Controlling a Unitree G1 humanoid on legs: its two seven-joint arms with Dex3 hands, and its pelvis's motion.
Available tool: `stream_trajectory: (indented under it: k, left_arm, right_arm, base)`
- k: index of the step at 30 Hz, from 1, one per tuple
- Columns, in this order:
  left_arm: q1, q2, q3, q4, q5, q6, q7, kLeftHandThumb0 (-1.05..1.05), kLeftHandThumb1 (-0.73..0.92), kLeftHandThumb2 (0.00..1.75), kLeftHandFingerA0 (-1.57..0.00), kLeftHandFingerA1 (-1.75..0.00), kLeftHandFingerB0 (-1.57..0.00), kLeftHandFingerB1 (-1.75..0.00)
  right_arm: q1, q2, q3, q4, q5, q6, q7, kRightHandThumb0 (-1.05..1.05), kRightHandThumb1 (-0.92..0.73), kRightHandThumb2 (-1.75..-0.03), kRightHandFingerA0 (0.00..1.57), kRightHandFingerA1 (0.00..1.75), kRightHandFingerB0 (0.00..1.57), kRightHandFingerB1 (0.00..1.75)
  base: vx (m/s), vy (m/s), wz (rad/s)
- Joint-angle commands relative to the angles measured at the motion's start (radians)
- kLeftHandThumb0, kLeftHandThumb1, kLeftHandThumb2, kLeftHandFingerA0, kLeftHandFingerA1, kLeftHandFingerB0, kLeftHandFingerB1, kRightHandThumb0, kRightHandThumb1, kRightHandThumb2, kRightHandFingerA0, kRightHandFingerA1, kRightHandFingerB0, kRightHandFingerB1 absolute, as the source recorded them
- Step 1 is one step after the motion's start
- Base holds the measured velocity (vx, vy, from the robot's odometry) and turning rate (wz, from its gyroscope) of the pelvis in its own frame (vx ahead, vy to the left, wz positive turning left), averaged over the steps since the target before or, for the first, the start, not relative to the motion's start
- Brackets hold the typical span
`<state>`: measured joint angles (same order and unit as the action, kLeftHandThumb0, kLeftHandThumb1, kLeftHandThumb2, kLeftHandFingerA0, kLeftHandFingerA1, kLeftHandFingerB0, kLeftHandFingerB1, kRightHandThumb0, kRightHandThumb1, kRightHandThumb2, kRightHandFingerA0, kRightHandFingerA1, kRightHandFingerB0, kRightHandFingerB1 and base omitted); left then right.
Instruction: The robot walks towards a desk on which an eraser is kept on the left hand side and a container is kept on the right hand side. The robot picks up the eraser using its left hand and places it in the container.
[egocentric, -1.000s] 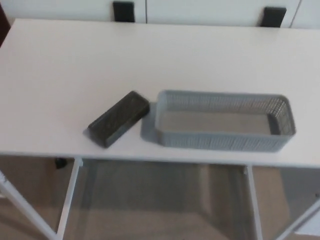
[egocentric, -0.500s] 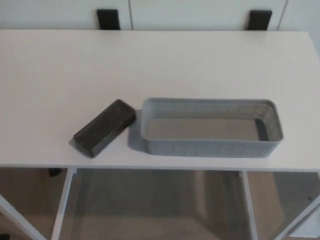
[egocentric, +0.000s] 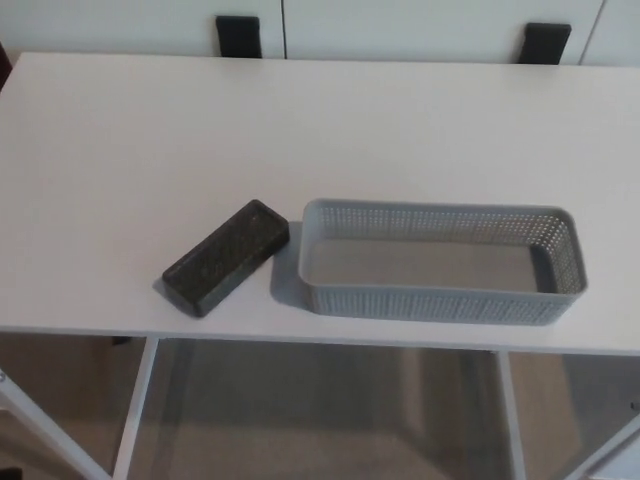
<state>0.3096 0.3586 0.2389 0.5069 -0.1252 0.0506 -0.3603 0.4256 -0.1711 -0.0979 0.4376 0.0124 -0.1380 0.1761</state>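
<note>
Head view gives me neither hand; eraser (egocentric: 226, 257) lies flat just left of the empty container (egocentric: 440, 305).

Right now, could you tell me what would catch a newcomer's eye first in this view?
The dark rectangular eraser lies at an angle on the white desk, left of centre near the front edge. Just to its right sits a long grey perforated container, empty. No robot hand is in view.

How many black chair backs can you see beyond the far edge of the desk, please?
2. One black chair back stands behind the white desk somewhat left of its middle, the other chair back toward its far right. Only their tops show; the desk hides the rest.
</note>
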Motion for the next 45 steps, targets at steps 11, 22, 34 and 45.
stream_trajectory:
  k: [11, 22, 34, 45]
  left_arm:
    - [0.118, 0.060, -0.137, -0.258, 0.099, -0.167, -0.071, -0.41, 0.46, 0.67, -0.34, -0.44, -0.30, -0.40]
    - [0.393, 0.325, -0.181, -1.179, -0.260, -0.113, -0.498, -0.57, 0.40, 0.69, -0.26, -0.42, -0.18, -0.37]
    - [0.197, 0.502, 0.148, -1.457, -0.932, -0.037, -0.605, -0.66, 0.57, 0.59, -0.49, -0.40, -0.38, -0.36]
    - [-0.159, 0.225, 0.058, -1.377, -0.152, -0.038, -0.019, -0.43, 0.45, 0.54, -0.46, -0.38, -0.43, -0.34]
  right_arm:
    - [-0.018, -0.004, -0.016, -0.014, 0.027, 0.032, 0.016, -0.11, -0.45, -0.89, 0.34, 0.58, 0.19, 0.51]
    - [-0.054, -0.017, 0.004, 0.001, -0.009, 0.030, 0.010, -0.13, -0.45, -0.88, 0.37, 0.60, 0.20, 0.51]
    - [-0.051, -0.017, 0.003, 0.016, -0.008, 0.029, 0.010, -0.13, -0.44, -0.89, 0.39, 0.61, 0.21, 0.52]
    - [-0.039, -0.017, 0.004, 0.010, -0.002, 0.016, 0.022, -0.13, -0.45, -0.89, 0.37, 0.60, 0.20, 0.51]
  base:
    - [0.00, 0.000, 0.00]
    - [0.00, 0.000, 0.00]
    - [0.00, 0.000, 0.00]
    - [0.00, 0.000, 0.00]
